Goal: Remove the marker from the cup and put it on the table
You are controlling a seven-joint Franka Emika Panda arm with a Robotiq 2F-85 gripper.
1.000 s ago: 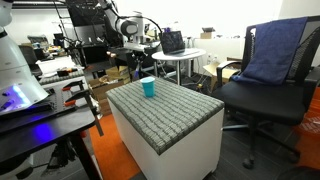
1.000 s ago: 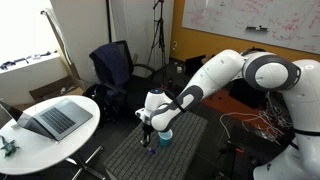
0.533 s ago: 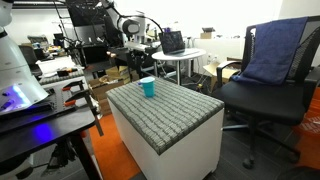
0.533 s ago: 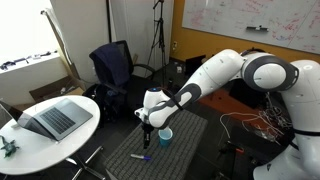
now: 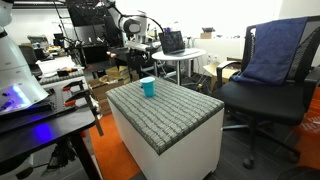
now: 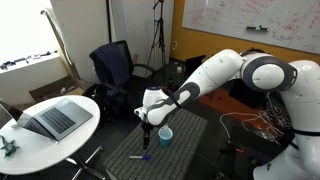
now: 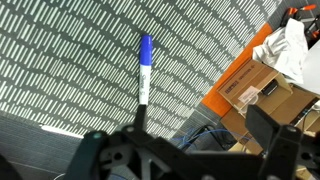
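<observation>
On the table [image 5: 175,118], the cup [image 5: 148,87] stands upright.
In an exterior view the gripper [image 6: 147,128] hangs over the marker [image 6: 140,156] lying near the cup; in the wrist view it gapes wide and empty above the marker.

In the wrist view the gripper [image 7: 180,135] is a dark, out-of-focus mass cut off by the bottom edge, and it covers the lower end of the marker [image 7: 144,75]. In an exterior view the marker [image 6: 141,157] is only a thin streak on the table [image 6: 122,165], and the gripper [image 6: 147,127] is too small to judge its jaws. In an exterior view the cup [image 5: 148,88] shows its inside.
</observation>
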